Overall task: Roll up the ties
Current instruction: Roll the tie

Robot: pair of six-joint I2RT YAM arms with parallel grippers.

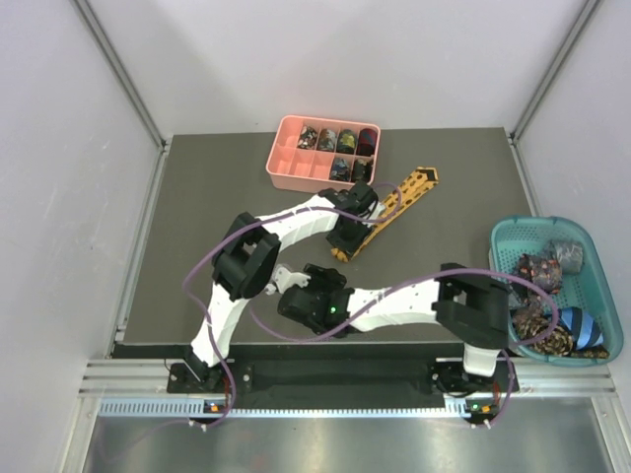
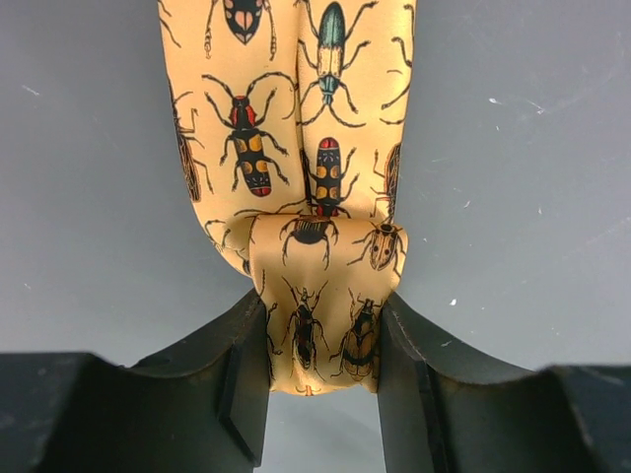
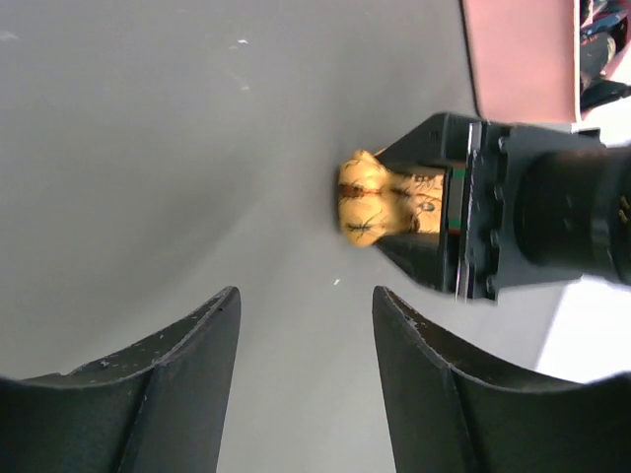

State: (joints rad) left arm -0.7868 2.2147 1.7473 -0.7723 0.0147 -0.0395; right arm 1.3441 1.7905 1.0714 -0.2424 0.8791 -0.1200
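Top external: tray (image 1: 288, 166), apparently coiled ties (image 1: 346, 141)

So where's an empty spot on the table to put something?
Bare table left of the pink tray, and between the yellow tie and the teal basket. The middle is crowded: the left gripper holds the tie's end, the right gripper open nearby.

bright even light, soft shadows
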